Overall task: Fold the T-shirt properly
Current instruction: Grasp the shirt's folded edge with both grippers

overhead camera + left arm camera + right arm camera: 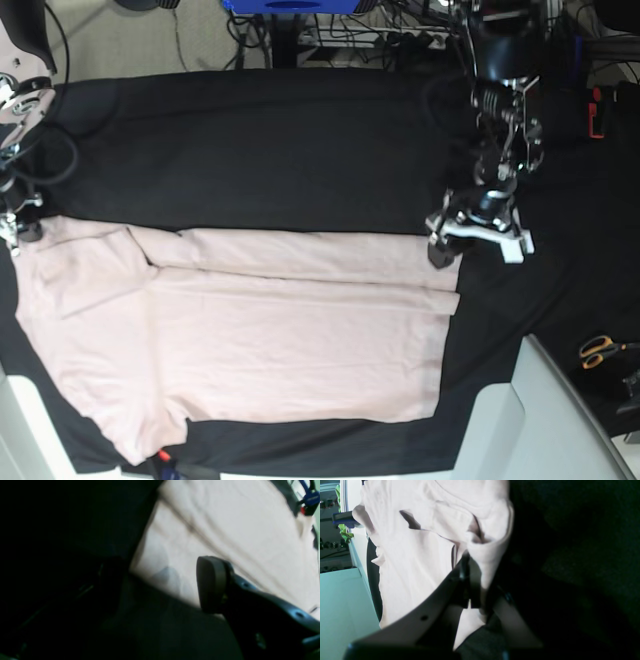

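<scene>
The pale pink T-shirt (280,340) lies spread on a black cloth (280,150). A long strip along its far edge is folded over. My left gripper (478,245) is open just above the shirt's far right corner, holding nothing. In the left wrist view one of its fingers (211,582) hovers over the shirt (225,517); the other finger is lost in the dark. My right gripper (20,235) is at the shirt's far left corner. In the right wrist view it (470,585) is shut on a bunched fold of the shirt (415,555).
Orange-handled scissors (598,348) lie on the black cloth at the right. A pale grey surface (540,420) cuts in at the lower right. A red object (595,110) sits at the far right. Cables and stands run along the back edge.
</scene>
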Controlling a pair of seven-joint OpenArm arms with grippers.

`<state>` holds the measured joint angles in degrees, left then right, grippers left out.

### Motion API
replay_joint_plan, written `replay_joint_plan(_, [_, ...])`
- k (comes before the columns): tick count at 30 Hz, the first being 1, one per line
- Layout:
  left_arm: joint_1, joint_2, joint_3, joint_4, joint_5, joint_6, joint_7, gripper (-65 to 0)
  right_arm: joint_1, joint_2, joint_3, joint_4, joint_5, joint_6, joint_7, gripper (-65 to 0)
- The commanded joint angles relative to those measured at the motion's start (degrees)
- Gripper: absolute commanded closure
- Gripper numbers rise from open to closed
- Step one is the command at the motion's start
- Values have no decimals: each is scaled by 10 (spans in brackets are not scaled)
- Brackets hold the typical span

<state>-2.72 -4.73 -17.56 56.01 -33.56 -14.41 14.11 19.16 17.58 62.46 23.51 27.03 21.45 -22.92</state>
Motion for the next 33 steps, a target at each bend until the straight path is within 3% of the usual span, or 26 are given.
replay_joint_plan(1, [-5, 6, -1, -8, 1, 3, 20, -451, 2, 7, -2, 1, -13, -15, -10, -8])
replay_joint_plan(9, [-32, 20, 2, -30, 1, 3, 19, -431, 1, 7, -2, 1, -13, -15, -10, -8])
replay_joint_plan(11, [-32, 20, 2, -30, 1, 3, 19, -354, 1, 7, -2, 1, -13, -15, -10, -8])
replay_joint_plan(15, [-33, 20, 2, -33, 1, 3, 19, -36, 1, 7, -2, 1, -13, -15, -10, -8])
replay_joint_plan(16, [-33, 20, 2, -39, 1, 3, 19, 0, 1, 7, -2, 1, -13, -15, -10, -6])
replay_joint_plan(18, [-41, 20, 2, -53, 2, 3, 19, 0, 1, 7, -9, 1, -14, -15, -10, -5])
replay_joint_plan(22, [-43, 18, 2, -66, 2, 3, 20, 0, 1, 7, -95, 2, -10, -15, -8, -2])
replay_joint_plan(29, [18, 1, 3, 20, 2, 4, 25, 0, -21, 4, -83, 71, -10, -15, -11, -2])
replay_joint_plan(33, [59, -7, 3, 59, 2, 4, 25, 0, -40, 4, -80, 113, -10, -15, -45, -2])
